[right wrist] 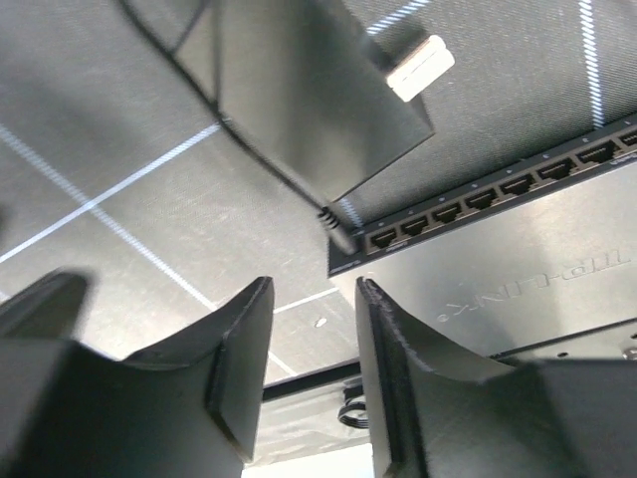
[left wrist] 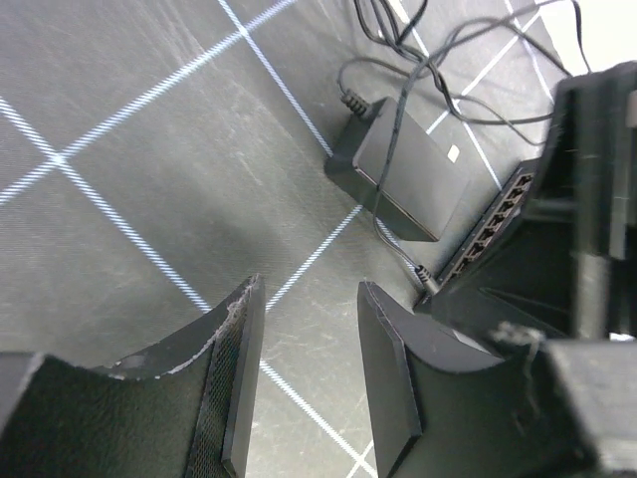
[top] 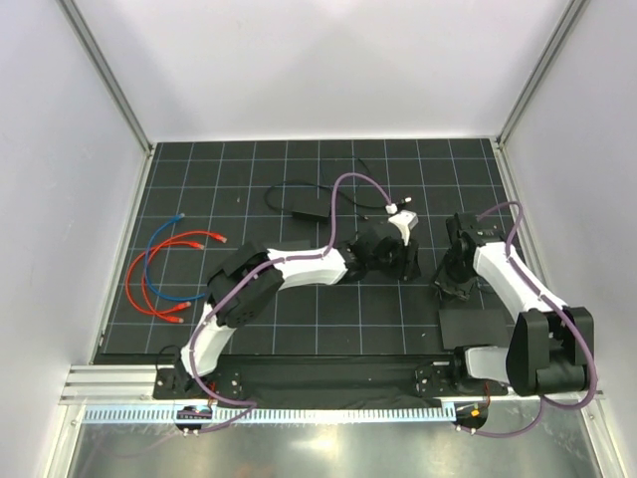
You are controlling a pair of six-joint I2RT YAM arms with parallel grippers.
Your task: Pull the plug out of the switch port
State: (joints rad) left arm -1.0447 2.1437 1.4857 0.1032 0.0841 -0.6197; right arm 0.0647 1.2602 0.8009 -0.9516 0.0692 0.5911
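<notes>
So, switch (right wrist: 518, 279): lying on the grid mat (right wrist: 119, 229) at the front right of the table, its row of sockets facing the brick (right wrist: 318, 100), which is sitting just beside it.
Plug (right wrist: 339, 237): sitting in the end socket at the switch's corner, with its thin cord (right wrist: 279, 174) running off along the brick's edge. It's not out yet.
Right gripper (right wrist: 314, 289): hovering by that same corner, fingers standing a narrow gap apart with only mat showing between them, so gripping nothing. One finger is overlapping the switch's edge in its own view, and I can't tell if it's touching.
Left gripper (left wrist: 309, 294): same deal, fingers parted narrowly and holding nothing, hanging near the socket edge.
Why both are there: I'm guessing one is lining up to steady the box while the other goes for the plug.
Left arm (top: 299, 267): stretching across toward the middle of the table, wrist tipping down.
Right arm (top: 508, 279): folding up and inward, wrist pointing down at the mat.
</notes>
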